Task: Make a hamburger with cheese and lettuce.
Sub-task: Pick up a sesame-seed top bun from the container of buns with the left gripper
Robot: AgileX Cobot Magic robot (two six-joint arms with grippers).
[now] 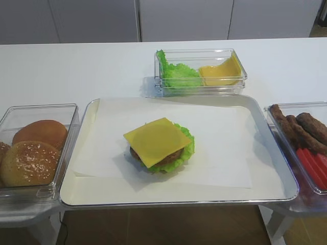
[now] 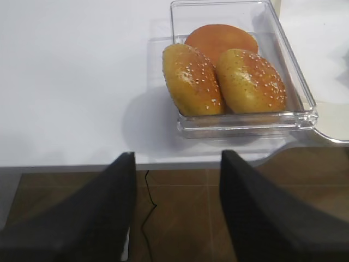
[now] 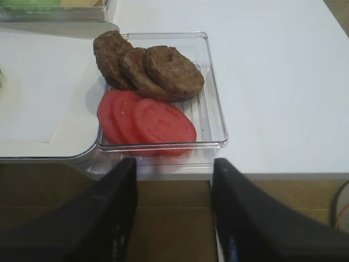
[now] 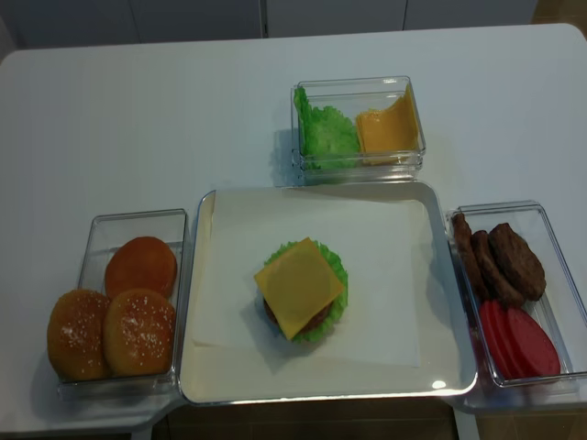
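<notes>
Higher than the table top, the left gripper and right gripper hang spread wide, holding nothing. On the white table, a paper-lined tray carries the hamburger: patty, lettuce, cheese on top. Only the wrist views show the grippers.

Shiny metal tray w/ matt white paper liner, clear glossy plastic bins, smooth cheese.
</notes>
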